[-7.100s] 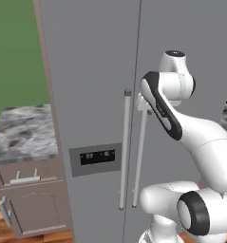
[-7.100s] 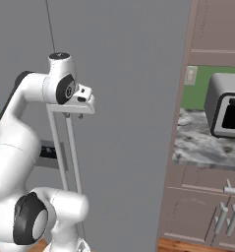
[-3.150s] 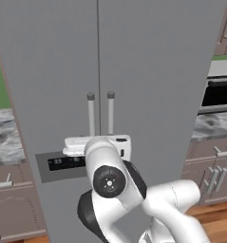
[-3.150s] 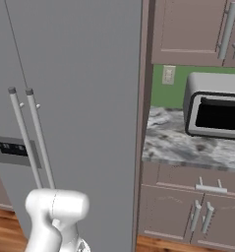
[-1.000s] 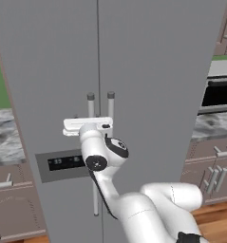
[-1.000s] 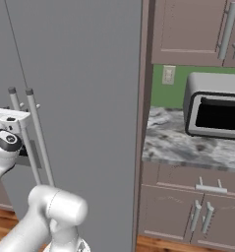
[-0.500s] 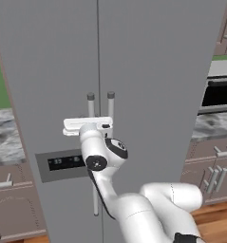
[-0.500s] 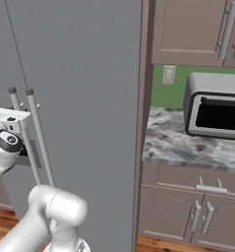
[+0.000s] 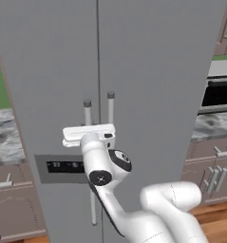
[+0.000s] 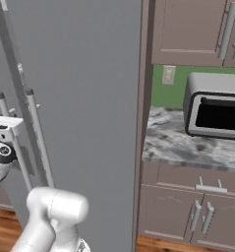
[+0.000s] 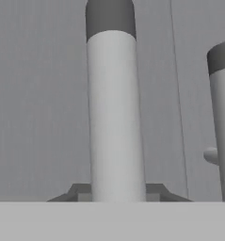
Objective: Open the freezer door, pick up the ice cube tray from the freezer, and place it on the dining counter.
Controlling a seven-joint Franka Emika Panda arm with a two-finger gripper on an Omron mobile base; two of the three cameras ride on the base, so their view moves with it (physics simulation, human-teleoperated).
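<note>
The freezer door [image 9: 48,85] is the narrow grey one with the dark display panel [image 9: 62,166], and it stands slightly open. Its vertical silver handle [image 9: 88,111] runs up the middle of the hand view as a thick bar [image 11: 111,108]. My gripper [image 9: 88,135] is level on that handle just above the panel, and it also sits at the left edge of the right base view [image 10: 3,129]. In the hand view my gripper [image 11: 116,190] has a dark fingertip tight against each side of the bar. The ice cube tray is hidden behind the slightly open door. The dining counter is out of view.
The wider plain door [image 9: 157,95] has its own handle [image 9: 110,109] right beside the one I hold. A marbled cabinet top [image 10: 188,142] with a toaster oven [image 10: 217,110] lies to the right. Another marbled top [image 9: 3,137] lies to the left, and an oven [image 9: 219,92] shows at far right.
Since three seconds ago the arm moved from in front of the fridge to the freezer handle. Over the last second the arm has pulled the door slightly open.
</note>
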